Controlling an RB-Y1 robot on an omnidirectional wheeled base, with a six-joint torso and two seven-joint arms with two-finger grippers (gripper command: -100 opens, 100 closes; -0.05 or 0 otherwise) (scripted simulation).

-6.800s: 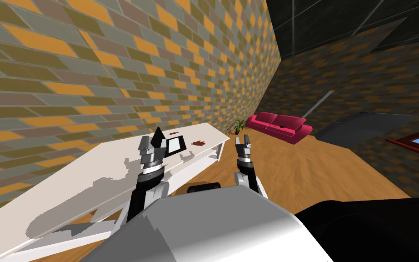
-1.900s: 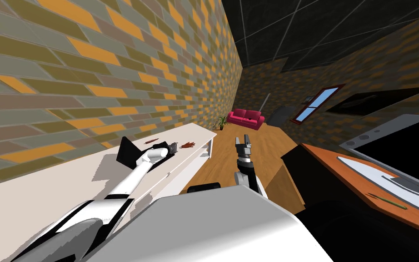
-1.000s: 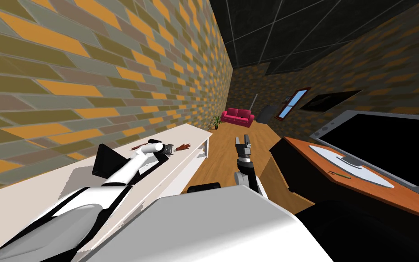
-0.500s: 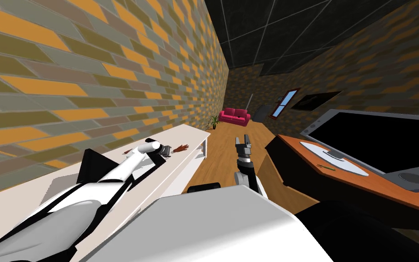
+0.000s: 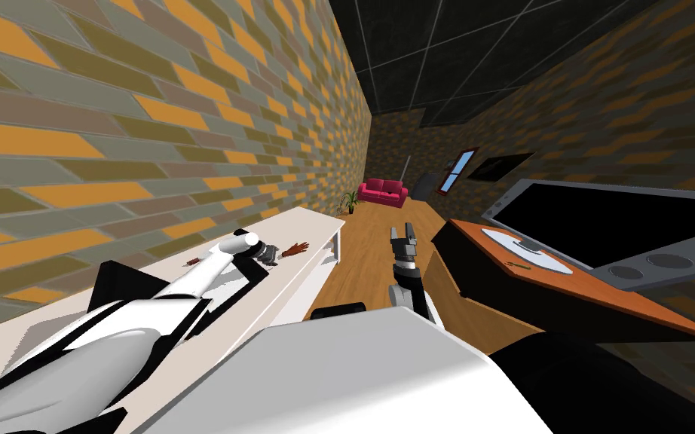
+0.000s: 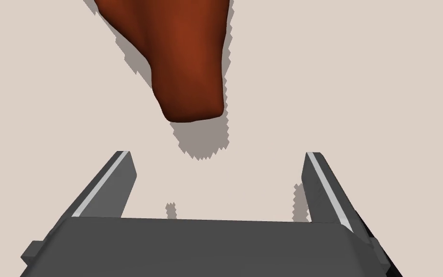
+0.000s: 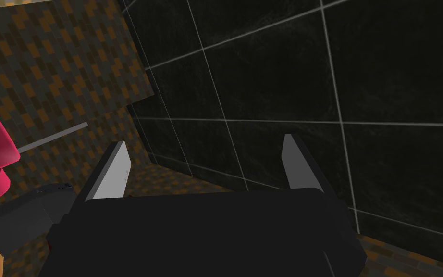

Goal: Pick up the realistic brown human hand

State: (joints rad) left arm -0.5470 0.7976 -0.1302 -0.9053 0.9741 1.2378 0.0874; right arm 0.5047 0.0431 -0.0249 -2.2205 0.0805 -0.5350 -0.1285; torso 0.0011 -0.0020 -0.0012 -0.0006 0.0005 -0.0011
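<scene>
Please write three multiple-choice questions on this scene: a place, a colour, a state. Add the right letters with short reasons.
1. Where does the brown hand lie? A in a box; B on the white table; C on a shelf.
2. What colour is the sofa? A green; B white; C pink-red.
3. How are the fingers of the left gripper? A open, the hand ahead of them; B shut on the hand; C shut on nothing.
Key: 1 B, it rests flat on the table; 2 C, its cushions are pink-red; 3 A, both fingers stand apart, the hand beyond their tips.
</scene>
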